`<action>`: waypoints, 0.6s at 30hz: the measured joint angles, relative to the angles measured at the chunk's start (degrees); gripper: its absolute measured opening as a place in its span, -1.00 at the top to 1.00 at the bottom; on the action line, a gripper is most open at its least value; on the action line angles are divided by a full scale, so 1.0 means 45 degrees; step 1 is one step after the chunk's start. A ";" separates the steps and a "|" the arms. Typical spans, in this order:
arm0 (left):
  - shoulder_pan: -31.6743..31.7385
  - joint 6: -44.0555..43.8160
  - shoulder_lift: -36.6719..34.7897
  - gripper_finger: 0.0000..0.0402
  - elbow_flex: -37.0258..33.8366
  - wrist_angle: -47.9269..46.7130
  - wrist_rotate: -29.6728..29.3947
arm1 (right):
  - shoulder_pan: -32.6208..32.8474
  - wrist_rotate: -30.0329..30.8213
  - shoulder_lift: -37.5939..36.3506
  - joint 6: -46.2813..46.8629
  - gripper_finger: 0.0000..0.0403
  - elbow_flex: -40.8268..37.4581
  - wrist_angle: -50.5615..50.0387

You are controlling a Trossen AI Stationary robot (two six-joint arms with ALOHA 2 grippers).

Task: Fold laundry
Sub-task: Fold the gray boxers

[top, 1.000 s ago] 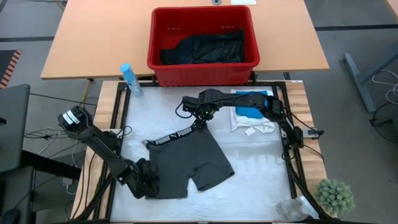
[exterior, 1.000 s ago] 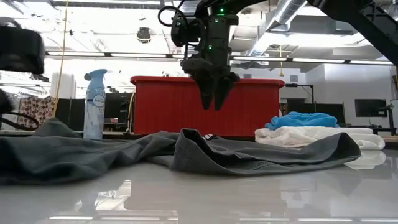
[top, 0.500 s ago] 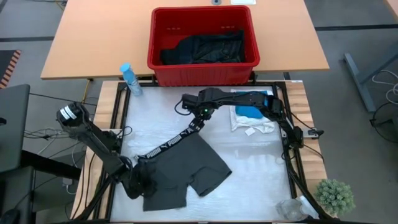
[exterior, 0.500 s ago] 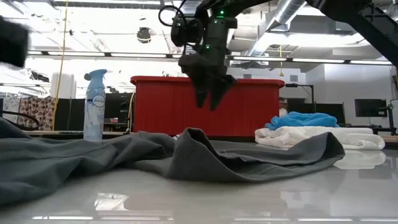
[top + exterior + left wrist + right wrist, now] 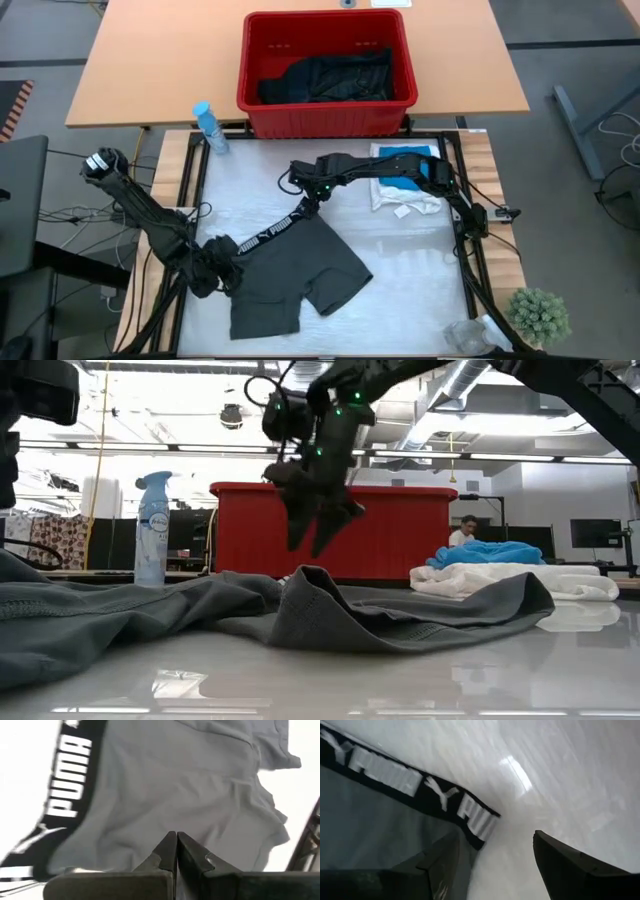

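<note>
Where shorts (image 5: 295,270) lie, basket (image 5: 325,105) and spray bottle (image 5: 209,127) stand behind.

Reading "PUMA" in white capitals, repeated with a leaping-cat logo, along the black waistband (image 5: 268,232) of the dark grey shorts (image 5: 300,275) lying on the white table (image 5: 400,260); same lettering showing in both wrist views (image 5: 70,775) (image 5: 415,790). Showing an oval label on the blue spray bottle (image 5: 152,528) in the low view, too small for reading.
</note>
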 joint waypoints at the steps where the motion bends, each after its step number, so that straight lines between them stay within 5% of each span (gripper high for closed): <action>1: 0.0000 -0.0006 -0.0121 1.00 0.0000 -0.0205 -0.0087 | 0.0001 -0.0007 0.0000 0.0010 -0.37 -0.0213 0.0041; 18: 0.0000 0.0708 -0.0351 1.00 0.0000 -0.0400 -0.0761 | -0.0155 -0.1396 -0.0019 0.0650 -0.29 -0.2506 0.3818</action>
